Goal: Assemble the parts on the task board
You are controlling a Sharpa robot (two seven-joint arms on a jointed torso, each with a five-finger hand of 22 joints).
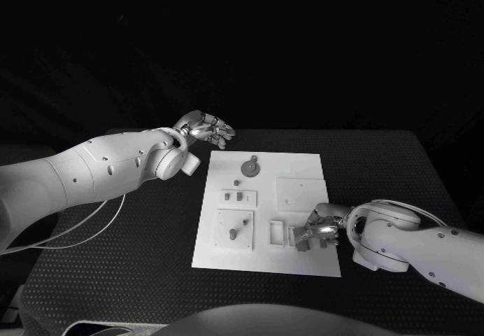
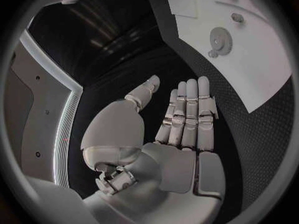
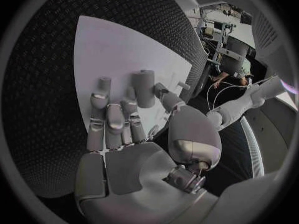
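A black, textured table point(image 1: 151, 238) carries the white task board point(image 1: 303, 168) at its middle, dark surroundings behind. The left hand point(image 1: 205, 129) hovers beyond the board's far-left corner, fingers straight, holding nothing. The right hand point(image 1: 321, 227) is above the board's near-right area, pinching a small grey part point(image 3: 144, 88).

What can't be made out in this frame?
- Head view: the right hand covers part of the board's right side; whether it holds a part is unclear.
- Right wrist view: a cylinder stands by the fingers; touching or gripped, cannot tell.
- Head view: small parts too small to identify.
- Left hand is open, off the board.
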